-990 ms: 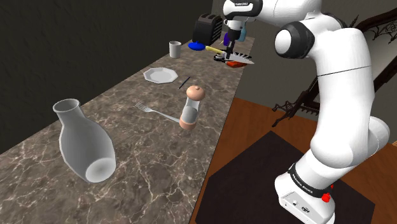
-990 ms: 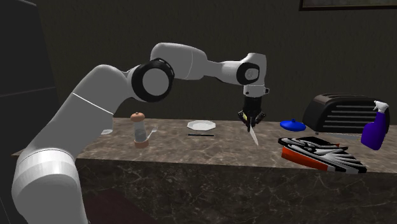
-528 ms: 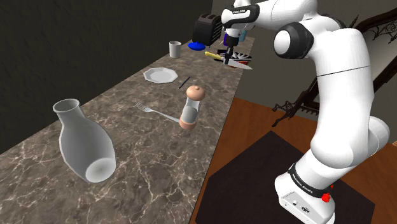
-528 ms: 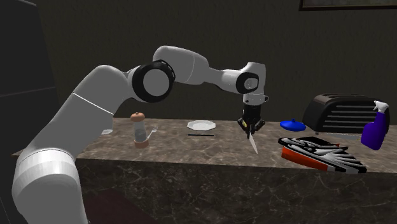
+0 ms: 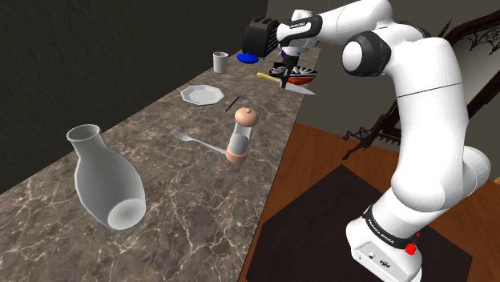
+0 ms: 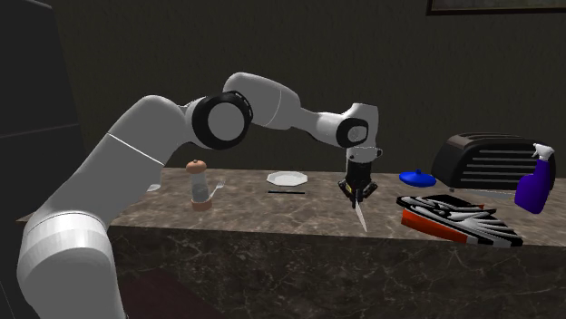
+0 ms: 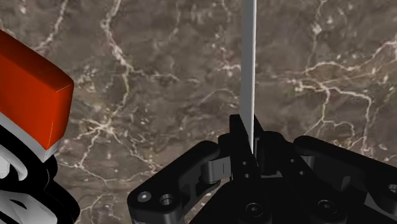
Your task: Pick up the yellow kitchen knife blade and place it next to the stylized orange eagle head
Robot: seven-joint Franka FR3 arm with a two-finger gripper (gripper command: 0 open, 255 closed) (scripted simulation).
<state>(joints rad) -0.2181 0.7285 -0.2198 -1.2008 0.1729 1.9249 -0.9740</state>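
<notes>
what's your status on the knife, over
Tool shut on knife. Pointing down over marble counter. Orange eagle head close beside, nothing between.

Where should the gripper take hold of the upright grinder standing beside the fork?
Likely the clear middle of the grinder, approaching level from the open edge of the counter: it stands upright, the top is rounded, and the fork lies on its other side.
</notes>
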